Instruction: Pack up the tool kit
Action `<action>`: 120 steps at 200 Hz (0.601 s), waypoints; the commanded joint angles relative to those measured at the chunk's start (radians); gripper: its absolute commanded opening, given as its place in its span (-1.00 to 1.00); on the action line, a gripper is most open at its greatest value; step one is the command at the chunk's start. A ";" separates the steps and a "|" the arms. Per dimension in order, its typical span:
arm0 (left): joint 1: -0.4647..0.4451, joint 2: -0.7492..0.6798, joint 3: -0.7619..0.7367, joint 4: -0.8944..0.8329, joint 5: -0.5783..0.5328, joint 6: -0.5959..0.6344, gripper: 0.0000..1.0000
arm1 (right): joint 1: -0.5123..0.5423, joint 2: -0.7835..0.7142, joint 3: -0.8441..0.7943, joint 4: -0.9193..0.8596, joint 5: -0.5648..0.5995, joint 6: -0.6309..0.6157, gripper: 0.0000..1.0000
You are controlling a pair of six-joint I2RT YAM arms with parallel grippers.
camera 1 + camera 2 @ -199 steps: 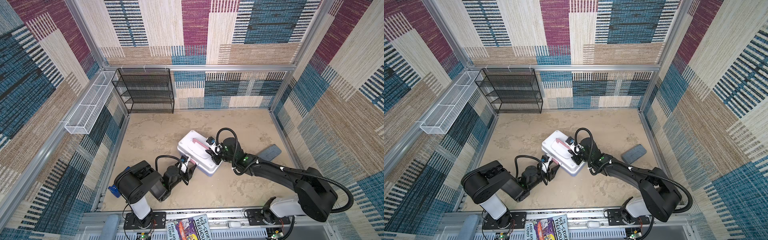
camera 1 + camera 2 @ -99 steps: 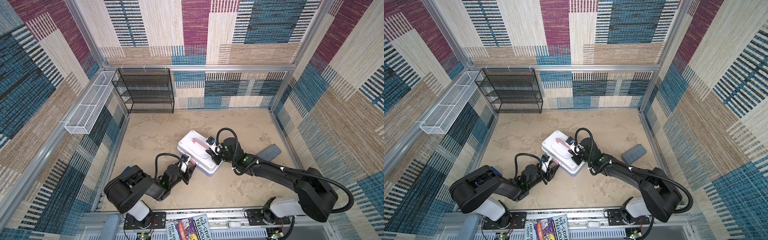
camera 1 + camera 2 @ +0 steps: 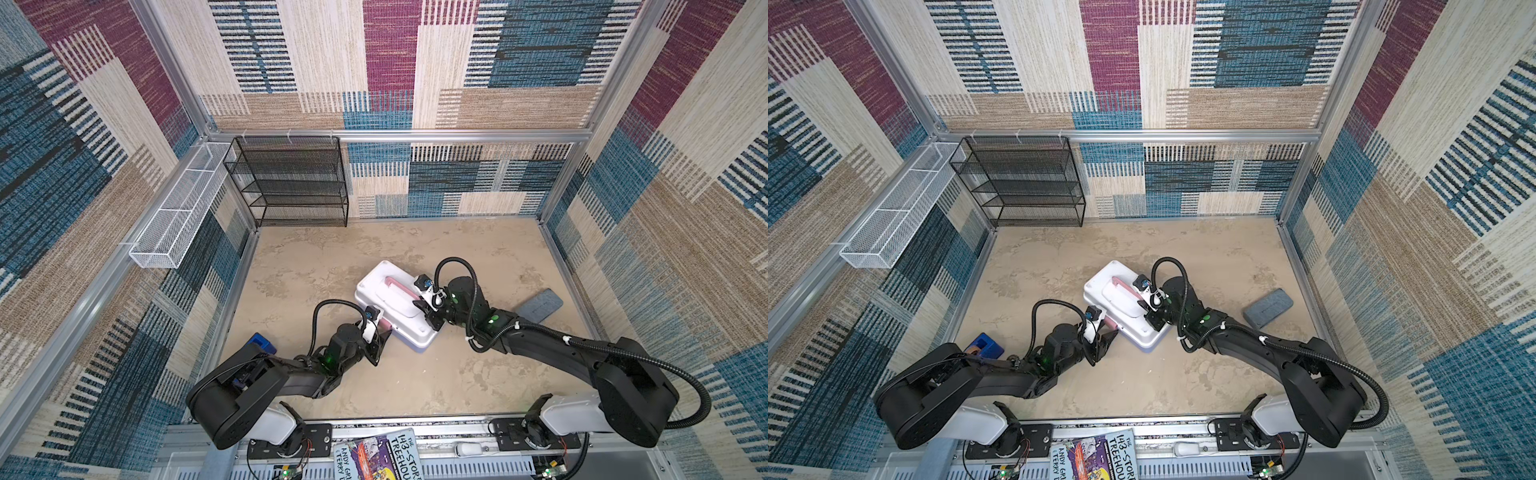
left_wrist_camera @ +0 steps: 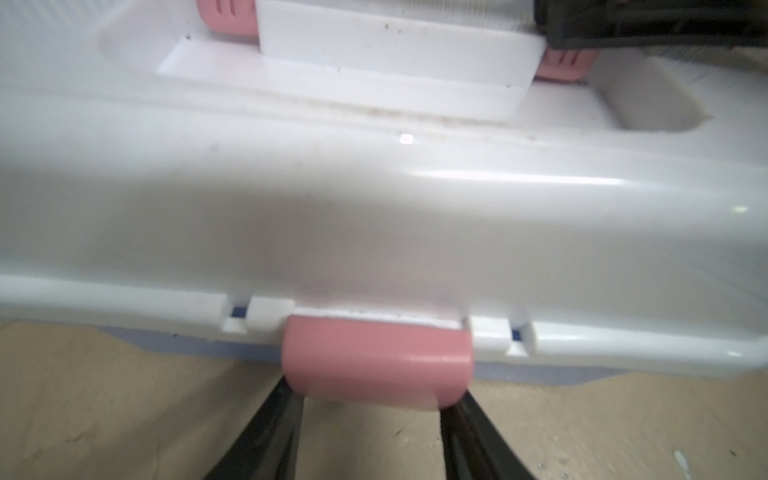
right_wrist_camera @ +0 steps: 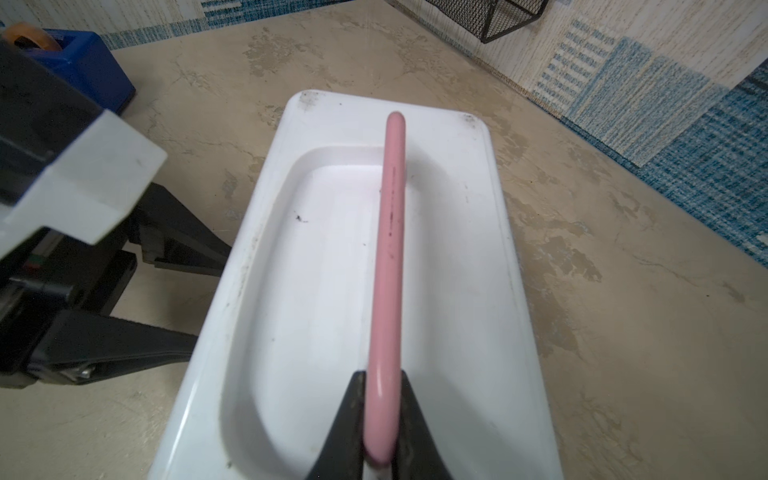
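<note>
Smooth, rigid white-lidded plastic toolbox (image 3: 395,303) seems light but slippery. The right gripper (image 5: 381,380) clamps its slim pink handle (image 5: 390,249). The left gripper (image 4: 372,401) straddles the near pink latch (image 4: 376,361), grip unclear.

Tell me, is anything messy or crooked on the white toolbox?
Nothing is spilled or broken. The toolbox lies slanted on the table, not square to its edges, and its white lid has grubby smudges at two corners. The pink handle stands upright, pinched by the right gripper.
</note>
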 commanded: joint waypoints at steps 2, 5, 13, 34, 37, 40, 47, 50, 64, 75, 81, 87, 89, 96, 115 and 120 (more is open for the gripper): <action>0.000 -0.027 0.022 0.004 0.001 0.027 0.01 | -0.003 0.005 -0.012 -0.102 0.065 0.004 -0.69; 0.000 -0.030 0.024 -0.002 0.001 0.026 0.01 | -0.003 0.007 -0.012 -0.102 0.066 0.003 -0.69; 0.000 -0.037 0.030 -0.020 0.002 0.026 0.01 | -0.003 0.006 -0.013 -0.102 0.066 0.004 -0.69; 0.001 -0.053 0.035 -0.047 -0.004 0.024 0.01 | -0.003 0.006 -0.013 -0.100 0.065 0.003 -0.69; 0.000 -0.056 0.035 -0.049 -0.004 0.023 0.01 | -0.003 0.007 -0.014 -0.099 0.065 0.003 -0.69; 0.000 -0.058 0.035 -0.050 -0.005 0.023 0.01 | -0.002 0.007 -0.013 -0.099 0.065 0.003 -0.69; 0.001 -0.064 0.034 -0.057 -0.007 0.023 0.01 | -0.003 0.006 -0.016 -0.100 0.065 0.002 -0.69; 0.001 -0.065 0.036 -0.062 -0.008 0.024 0.01 | -0.003 0.006 -0.015 -0.099 0.066 0.002 -0.69; 0.001 -0.076 0.047 -0.099 -0.009 0.026 0.01 | -0.003 0.005 -0.016 -0.099 0.065 0.003 -0.69; 0.000 -0.083 0.059 -0.128 -0.006 0.026 0.01 | -0.003 0.004 -0.019 -0.097 0.067 0.004 -0.69; 0.000 -0.085 0.064 -0.137 -0.004 0.027 0.01 | -0.003 0.003 -0.020 -0.095 0.069 0.004 -0.69; 0.000 -0.089 0.068 -0.147 -0.005 0.028 0.01 | -0.003 0.002 -0.021 -0.096 0.069 0.004 -0.69; 0.000 -0.088 0.069 -0.151 -0.005 0.028 0.01 | -0.003 0.001 -0.021 -0.096 0.069 0.004 -0.69; 0.000 -0.093 0.074 -0.161 -0.002 0.028 0.01 | -0.003 0.000 -0.020 -0.096 0.069 0.004 -0.69; 0.000 -0.100 0.093 -0.198 0.003 0.027 0.01 | -0.002 -0.002 -0.022 -0.095 0.070 0.004 -0.69; 0.001 -0.102 0.095 -0.206 0.002 0.028 0.01 | -0.003 -0.002 -0.023 -0.095 0.069 0.004 -0.69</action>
